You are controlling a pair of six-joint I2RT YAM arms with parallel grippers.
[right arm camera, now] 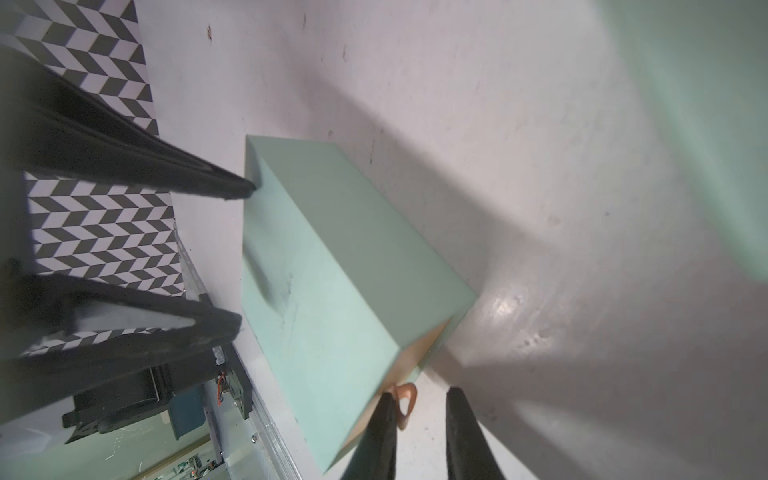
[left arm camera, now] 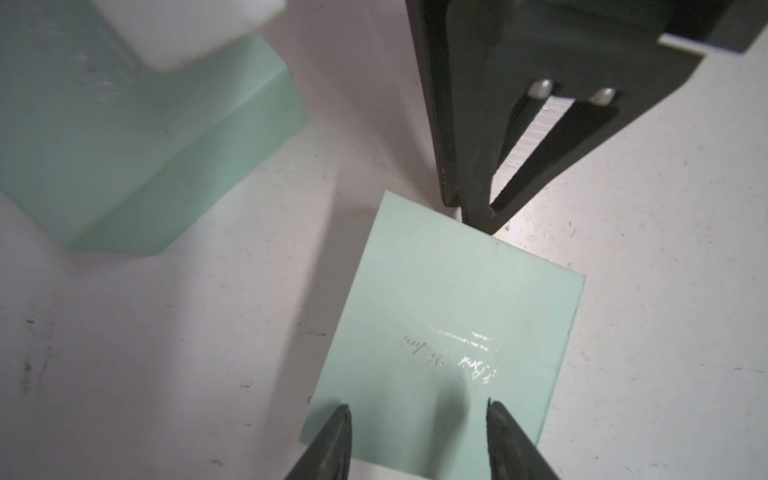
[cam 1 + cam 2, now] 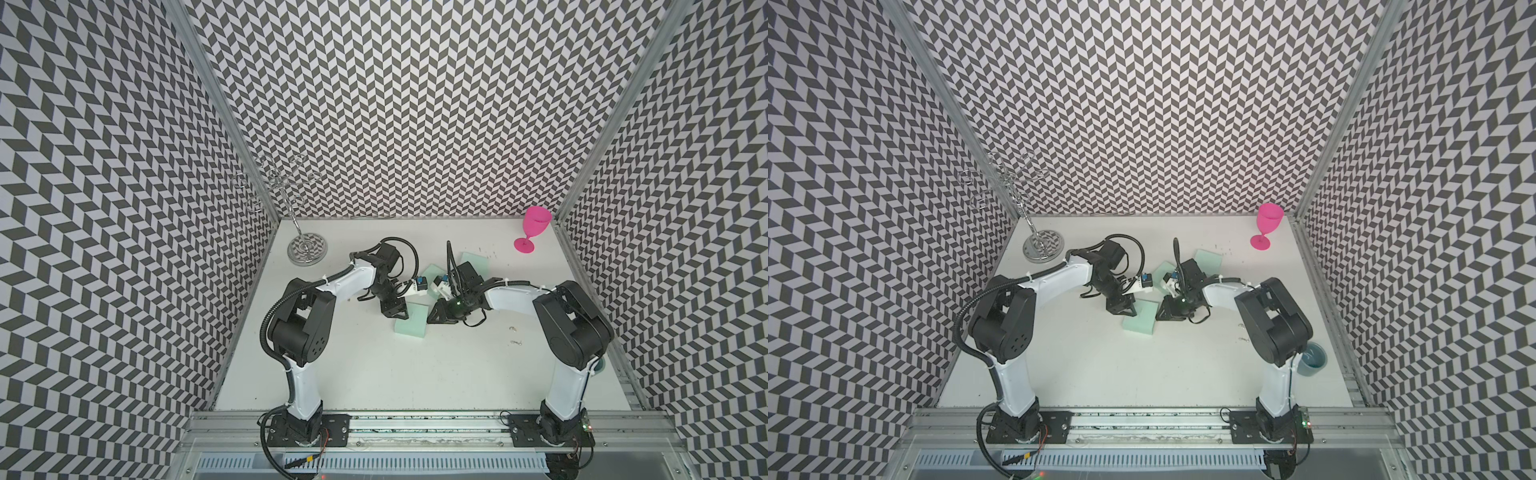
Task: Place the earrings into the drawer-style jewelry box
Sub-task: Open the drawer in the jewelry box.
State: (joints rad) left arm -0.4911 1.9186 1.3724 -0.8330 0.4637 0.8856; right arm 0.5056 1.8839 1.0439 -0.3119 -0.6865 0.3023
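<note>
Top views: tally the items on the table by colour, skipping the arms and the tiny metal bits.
Mint boxes: 3
Pink goblet: 1
Chrome stand: 1
Blue-grey cup: 1
Total: 6

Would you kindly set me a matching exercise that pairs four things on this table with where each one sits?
Things:
1. pink goblet
2. chrome wire stand
3. grey-blue cup
4. lettered mint box

Places:
A. middle of the table
B. far left corner
C. right edge, towards the near end
D. far right corner

Pairs: 1-D, 2-B, 3-C, 4-A
</note>
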